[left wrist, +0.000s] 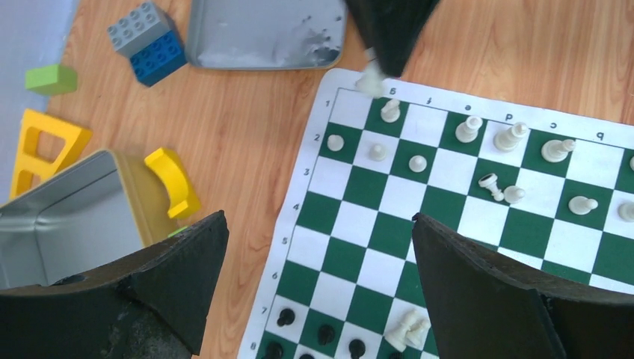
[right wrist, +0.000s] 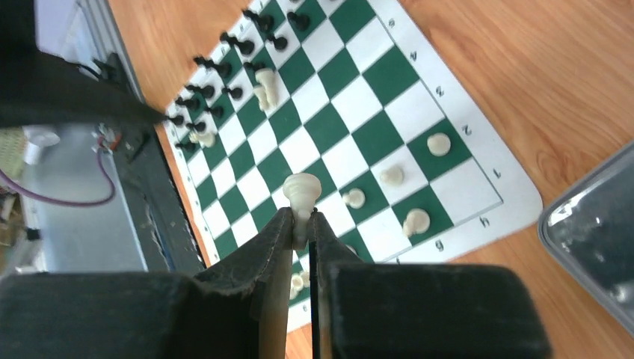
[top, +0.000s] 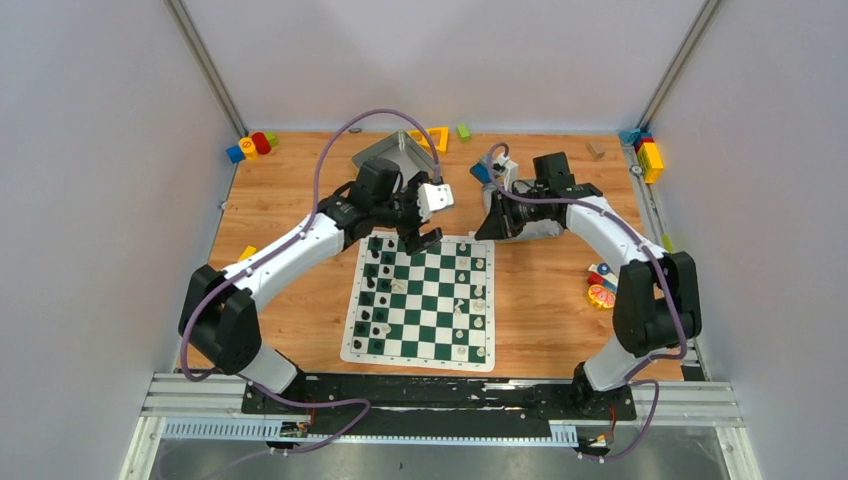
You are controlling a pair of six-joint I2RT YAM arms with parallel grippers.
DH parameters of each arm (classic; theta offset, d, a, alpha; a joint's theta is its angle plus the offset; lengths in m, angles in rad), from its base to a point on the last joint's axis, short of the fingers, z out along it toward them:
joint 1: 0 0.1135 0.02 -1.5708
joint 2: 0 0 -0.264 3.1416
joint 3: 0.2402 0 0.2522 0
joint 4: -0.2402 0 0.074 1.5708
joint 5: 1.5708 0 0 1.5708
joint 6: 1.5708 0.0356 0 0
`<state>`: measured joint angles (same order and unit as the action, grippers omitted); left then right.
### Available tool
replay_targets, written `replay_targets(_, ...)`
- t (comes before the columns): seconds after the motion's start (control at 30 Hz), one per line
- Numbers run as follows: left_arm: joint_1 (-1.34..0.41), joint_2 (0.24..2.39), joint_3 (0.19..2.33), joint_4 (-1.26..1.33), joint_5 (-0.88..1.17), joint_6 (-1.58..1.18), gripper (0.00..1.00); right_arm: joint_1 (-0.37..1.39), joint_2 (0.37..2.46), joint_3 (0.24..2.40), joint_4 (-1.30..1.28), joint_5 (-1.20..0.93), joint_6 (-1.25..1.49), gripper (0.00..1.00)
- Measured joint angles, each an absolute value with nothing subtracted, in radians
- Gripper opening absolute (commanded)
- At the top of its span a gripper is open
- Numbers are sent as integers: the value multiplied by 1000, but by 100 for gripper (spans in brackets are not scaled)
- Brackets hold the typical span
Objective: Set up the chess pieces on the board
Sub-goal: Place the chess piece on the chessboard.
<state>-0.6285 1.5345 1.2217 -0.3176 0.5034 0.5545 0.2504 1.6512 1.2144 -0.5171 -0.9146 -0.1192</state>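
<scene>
Right gripper (right wrist: 301,224): jaws clamped on a cream-white pawn (right wrist: 302,191), with the board (right wrist: 351,90) beneath and beyond them. Left gripper (left wrist: 320,247): jaws wide apart over the board's edge, a grey tray (left wrist: 67,239) just outside one finger.

Chessmen (left wrist: 469,129), some perhaps toppled, on board (left wrist: 366,187)

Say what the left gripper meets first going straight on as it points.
Likely bare squares of the board; nothing stands between the open left gripper and it. Depth unclear.

The board (left wrist: 309,196) border bears numbers 1 to 8 and letters.
</scene>
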Motion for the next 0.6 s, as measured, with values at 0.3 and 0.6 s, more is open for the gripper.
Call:
replay_targets(0.3, -463, 1458, 1222, -394, 477, 489, 100, 382, 1393, 1095, -796, -710, -440, 0)
replay_targets(0.6, -274, 1458, 1347, -582, 440, 413, 100, 691, 1288, 960, -895, -480, -522, 0)
